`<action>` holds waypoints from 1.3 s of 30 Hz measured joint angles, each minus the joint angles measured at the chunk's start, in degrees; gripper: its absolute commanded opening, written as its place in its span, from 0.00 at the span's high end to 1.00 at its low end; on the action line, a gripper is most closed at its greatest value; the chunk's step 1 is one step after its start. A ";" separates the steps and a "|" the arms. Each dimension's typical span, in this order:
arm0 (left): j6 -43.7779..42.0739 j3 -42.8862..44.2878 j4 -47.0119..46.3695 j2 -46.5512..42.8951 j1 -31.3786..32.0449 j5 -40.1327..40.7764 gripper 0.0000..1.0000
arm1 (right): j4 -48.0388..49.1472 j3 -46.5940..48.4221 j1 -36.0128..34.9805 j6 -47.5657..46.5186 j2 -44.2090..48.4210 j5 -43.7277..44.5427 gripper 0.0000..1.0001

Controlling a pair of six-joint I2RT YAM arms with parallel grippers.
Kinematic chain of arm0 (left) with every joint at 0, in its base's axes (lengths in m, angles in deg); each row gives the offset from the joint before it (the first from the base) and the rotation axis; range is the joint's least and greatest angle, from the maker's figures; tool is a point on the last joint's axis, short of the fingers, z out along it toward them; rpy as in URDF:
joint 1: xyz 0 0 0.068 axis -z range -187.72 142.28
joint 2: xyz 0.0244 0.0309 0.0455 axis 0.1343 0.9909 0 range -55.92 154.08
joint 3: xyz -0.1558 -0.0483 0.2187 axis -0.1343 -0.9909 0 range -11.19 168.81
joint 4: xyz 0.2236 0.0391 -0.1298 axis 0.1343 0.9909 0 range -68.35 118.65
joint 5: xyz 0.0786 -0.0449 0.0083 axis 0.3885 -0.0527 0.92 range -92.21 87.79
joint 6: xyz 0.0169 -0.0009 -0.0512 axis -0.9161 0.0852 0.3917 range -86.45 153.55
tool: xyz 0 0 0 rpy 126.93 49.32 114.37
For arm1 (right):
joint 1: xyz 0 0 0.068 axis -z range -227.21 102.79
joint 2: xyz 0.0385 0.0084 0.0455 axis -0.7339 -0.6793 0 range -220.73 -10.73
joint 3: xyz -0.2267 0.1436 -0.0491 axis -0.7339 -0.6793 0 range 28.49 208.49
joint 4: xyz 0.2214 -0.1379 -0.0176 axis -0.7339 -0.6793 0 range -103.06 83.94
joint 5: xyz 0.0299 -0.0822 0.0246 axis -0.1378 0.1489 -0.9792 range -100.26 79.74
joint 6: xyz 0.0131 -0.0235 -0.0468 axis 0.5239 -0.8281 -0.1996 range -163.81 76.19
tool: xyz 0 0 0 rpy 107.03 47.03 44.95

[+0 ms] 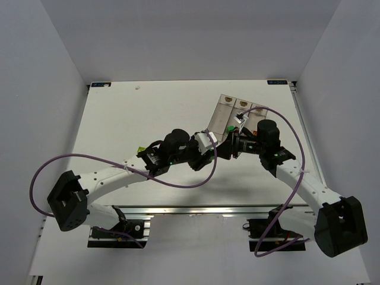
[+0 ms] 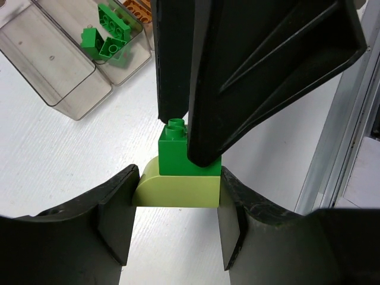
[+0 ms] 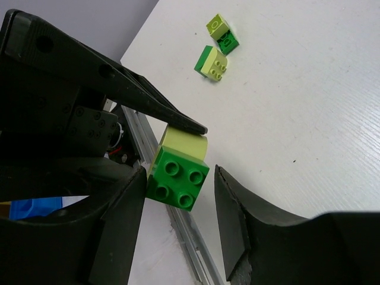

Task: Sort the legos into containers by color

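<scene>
My left gripper [image 2: 177,191] is shut on a yellow-green curved brick [image 2: 175,189], with a dark green brick [image 2: 173,148] stacked on top of it. My right gripper [image 3: 180,178] is open around that dark green brick [image 3: 177,176], which touches one finger and stands clear of the other. The two grippers meet above the table just in front of the containers [image 1: 233,114]. In the left wrist view the clear bins [image 2: 56,65] hold three green bricks [image 2: 108,34] in one compartment and an orange brick [image 2: 138,6] in the compartment beside it.
Two loose stacks, each of a yellow-green and a dark green brick [image 3: 221,32] [image 3: 211,63], lie on the white table [image 3: 297,89]. A metal rail [image 3: 178,225] runs along the table edge below the grippers. A purple cable [image 1: 178,181] hangs from each arm.
</scene>
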 measured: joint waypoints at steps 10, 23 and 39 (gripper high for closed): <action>-0.04 0.00 0.31 -0.31 0.24 1.07 0.92 | -0.07 0.00 -0.04 0.02 -0.20 -0.07 0.50; -0.55 0.00 0.83 -0.31 0.26 2.12 0.92 | -0.13 0.00 -0.37 0.20 -0.28 -0.02 0.78; -1.07 0.00 1.07 -0.31 0.63 2.36 0.92 | -0.66 0.00 0.09 -0.57 0.48 0.35 0.90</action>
